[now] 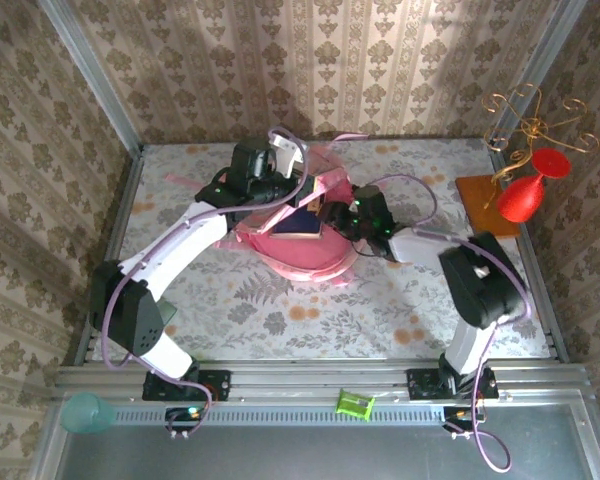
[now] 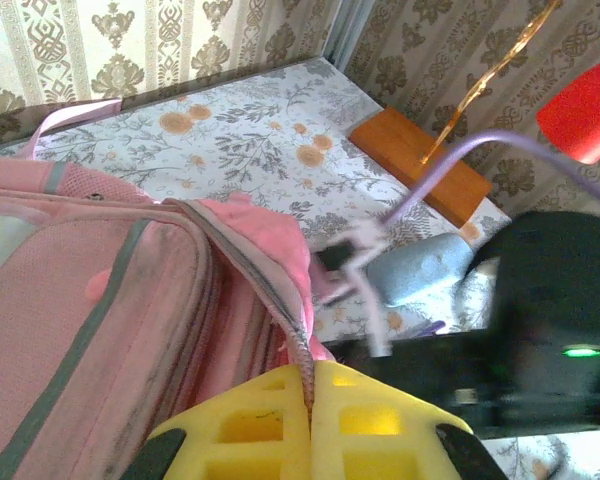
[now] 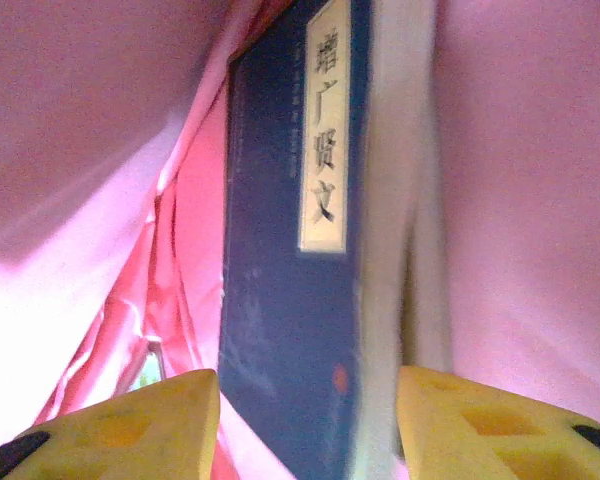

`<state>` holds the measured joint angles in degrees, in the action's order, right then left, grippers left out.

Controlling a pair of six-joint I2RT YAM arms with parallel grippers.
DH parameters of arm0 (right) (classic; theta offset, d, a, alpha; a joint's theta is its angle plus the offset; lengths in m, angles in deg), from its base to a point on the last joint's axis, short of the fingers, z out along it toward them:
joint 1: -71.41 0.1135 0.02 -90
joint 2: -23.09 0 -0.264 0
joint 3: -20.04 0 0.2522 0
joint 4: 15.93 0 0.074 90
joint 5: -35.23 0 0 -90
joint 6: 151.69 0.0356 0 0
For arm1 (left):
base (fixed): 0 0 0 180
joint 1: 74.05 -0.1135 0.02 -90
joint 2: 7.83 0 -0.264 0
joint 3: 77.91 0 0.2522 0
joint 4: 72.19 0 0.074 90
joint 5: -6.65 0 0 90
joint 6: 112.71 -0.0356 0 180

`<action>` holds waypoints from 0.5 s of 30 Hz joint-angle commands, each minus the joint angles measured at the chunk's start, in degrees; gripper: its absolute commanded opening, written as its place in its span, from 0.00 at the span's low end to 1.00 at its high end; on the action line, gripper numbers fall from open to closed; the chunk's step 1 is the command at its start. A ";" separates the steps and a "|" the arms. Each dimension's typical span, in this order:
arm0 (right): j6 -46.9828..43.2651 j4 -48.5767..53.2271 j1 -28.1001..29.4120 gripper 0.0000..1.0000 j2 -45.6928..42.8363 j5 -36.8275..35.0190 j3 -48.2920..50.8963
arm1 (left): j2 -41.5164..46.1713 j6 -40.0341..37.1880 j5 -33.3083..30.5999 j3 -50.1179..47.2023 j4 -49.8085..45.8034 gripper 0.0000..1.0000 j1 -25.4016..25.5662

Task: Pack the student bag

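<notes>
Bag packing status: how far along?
Done: blue book sits inside the student bag. In hand: left gripper pinches the bag's opening edge; right gripper is inside the bag, jaws apart either side of the book. Left, probably: withdraw the right arm, pack the rest, close the bag.

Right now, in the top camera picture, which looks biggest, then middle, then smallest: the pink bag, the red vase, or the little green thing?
1. Pink bag, biggest by far.
2. Red vase.
3. Green thing, clearly the smallest.
</notes>
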<state>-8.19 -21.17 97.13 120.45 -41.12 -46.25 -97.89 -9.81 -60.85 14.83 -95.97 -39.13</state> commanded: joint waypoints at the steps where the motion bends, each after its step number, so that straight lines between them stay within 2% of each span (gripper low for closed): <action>1: -7.15 7.05 -0.20 0.51 -11.09 -1.22 4.76 | 2.85 4.02 -1.98 -1.24 6.71 0.00 1.05; 5: -13.58 20.92 -2.82 0.51 -24.42 -4.84 9.99 | 2.62 7.11 -10.27 -4.84 10.74 0.00 5.41; 8: -19.89 32.50 -6.45 0.50 -31.22 -9.39 10.24 | 0.96 12.96 -17.25 -9.48 20.30 0.00 9.19; 10: -22.90 38.21 -9.89 0.50 -33.58 -10.67 9.67 | -2.43 14.96 -20.24 -7.92 21.69 0.00 11.40; 12: -23.86 40.81 -12.63 0.50 -34.48 -9.03 9.25 | -6.65 13.72 -21.70 -3.66 20.29 0.00 13.21; 15: -23.80 41.77 -13.08 0.50 -35.58 -8.40 9.74 | -12.35 12.72 -21.83 2.41 18.01 0.00 14.66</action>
<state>-28.45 13.32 84.01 86.04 -48.71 -36.57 -107.47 1.60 -79.45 11.49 -82.92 -25.50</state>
